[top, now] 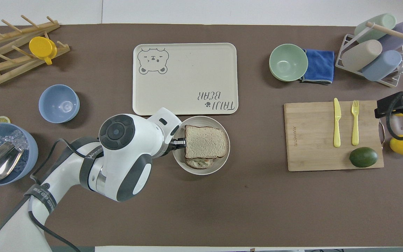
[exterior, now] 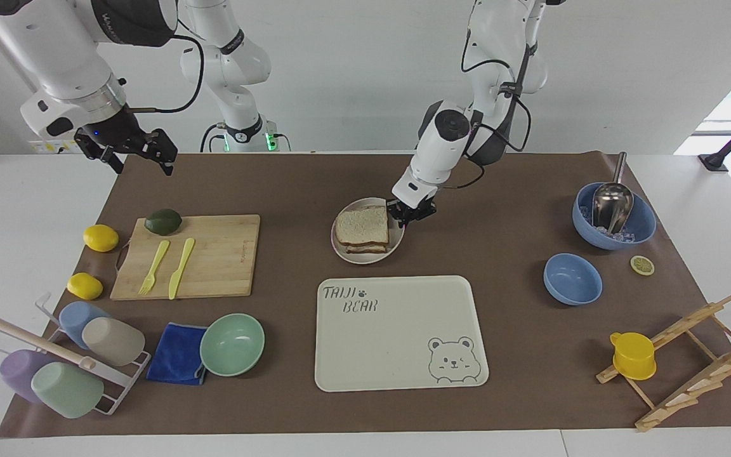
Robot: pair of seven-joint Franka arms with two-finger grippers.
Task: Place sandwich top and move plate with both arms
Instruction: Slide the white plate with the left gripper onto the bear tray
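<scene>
Overhead view first: the left gripper sits clenched on the rim of the plate at the side toward the left arm's end of the desk. The plate is held up over the middle of the brown mat, nearer to the robots than the bear-printed tray and almost touching its near edge. The sandwich top already lies on the filling, shifted a little away from the robots, so the lower slice peeps out at the near side.

Judging from that, the bread step looks done and the plate move is in hand. In the facing view the plate seems tipped up slightly at the gripped side. The next move calls for a level, slow carry, since the loose slice could slide off.

The right gripper hangs with its claw released over the mat's edge at the right arm's end, waiting; it would have to come across to take the plate's free side.

Toward that end lies the cutting board with the avocado, well apart. Farther out, the mint bowl stands beside the tray. Nothing stands between plate and tray.
</scene>
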